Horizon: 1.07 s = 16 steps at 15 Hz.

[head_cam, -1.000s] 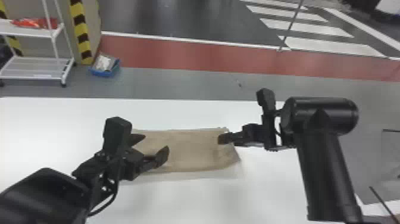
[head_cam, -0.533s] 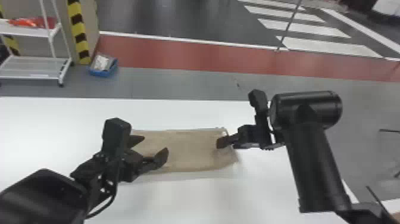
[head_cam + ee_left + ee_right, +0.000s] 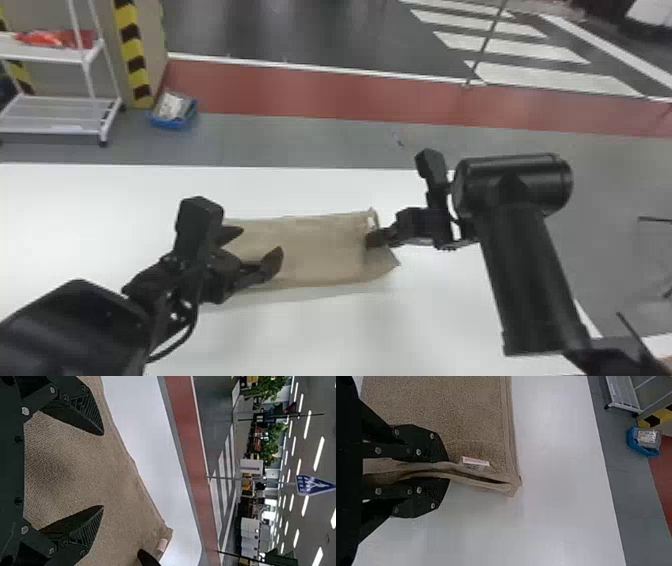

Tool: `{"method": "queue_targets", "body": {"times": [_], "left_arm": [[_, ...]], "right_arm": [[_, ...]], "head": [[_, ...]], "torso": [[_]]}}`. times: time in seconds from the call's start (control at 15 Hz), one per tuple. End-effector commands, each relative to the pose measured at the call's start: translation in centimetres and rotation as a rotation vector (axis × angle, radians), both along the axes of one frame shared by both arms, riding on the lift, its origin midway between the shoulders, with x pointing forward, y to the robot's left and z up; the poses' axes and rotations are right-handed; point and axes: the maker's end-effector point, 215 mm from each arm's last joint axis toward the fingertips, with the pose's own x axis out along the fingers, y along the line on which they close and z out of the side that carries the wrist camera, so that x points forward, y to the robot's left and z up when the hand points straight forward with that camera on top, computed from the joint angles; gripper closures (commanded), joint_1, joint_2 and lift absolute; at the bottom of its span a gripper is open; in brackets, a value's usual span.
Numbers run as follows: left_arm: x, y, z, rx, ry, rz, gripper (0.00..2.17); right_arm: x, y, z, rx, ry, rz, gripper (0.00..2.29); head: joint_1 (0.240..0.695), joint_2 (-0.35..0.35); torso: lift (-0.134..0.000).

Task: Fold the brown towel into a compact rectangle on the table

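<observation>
Folding leftward should be done up and over, the brown towel (image 3: 315, 250) clamped at its right edge by the right gripper (image 3: 447, 469), the left gripper (image 3: 103, 470) spread apart.

The towel (image 3: 315, 250) was sandy brown and the table (image 3: 310, 340) plain white. Far left, the shelf (image 3: 55, 129) was white, the post (image 3: 134, 55) banded yellow and black, the bin (image 3: 172, 123) blue. The grey floor (image 3: 300, 145) had a red band (image 3: 300, 95) and, far right, white stripes (image 3: 510, 47).
</observation>
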Motion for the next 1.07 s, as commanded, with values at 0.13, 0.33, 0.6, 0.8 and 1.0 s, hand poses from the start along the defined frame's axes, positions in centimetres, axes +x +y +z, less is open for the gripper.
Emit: {"method": "queue_targets", "body": {"times": [0.13,0.33,0.6,0.8,1.0], "left_arm": [[0.1,-0.1,-0.2,0.005,0.004,-0.001,0.28],[0.2,-0.2,-1.0,0.020,0.020,-0.004,0.28],[0.0,-0.5,-1.7,0.034,0.028,-0.010,0.28],[0.2,0.2,-1.8,0.049,0.021,0.005,0.28],[1.0,1.8,-1.6,0.046,0.022,0.031,0.44]], "right_arm": [[0.1,1.8,2.0,0.067,-0.053,0.024,1.21],[-0.4,3.2,4.0,0.137,-0.078,0.040,1.21],[-0.9,4.0,7.9,0.235,-0.143,0.045,1.21],[-1.1,2.2,9.8,0.234,-0.195,0.016,1.21],[-1.3,-0.2,10.1,0.245,-0.206,-0.019,1.21]], "head": [[0.695,-0.223],[0.695,-0.209],[0.695,-0.198],[0.695,-0.198],[0.695,-0.208]], "torso": [[-0.124],[-0.124],[-0.124],[-0.124],[-0.124]]}}
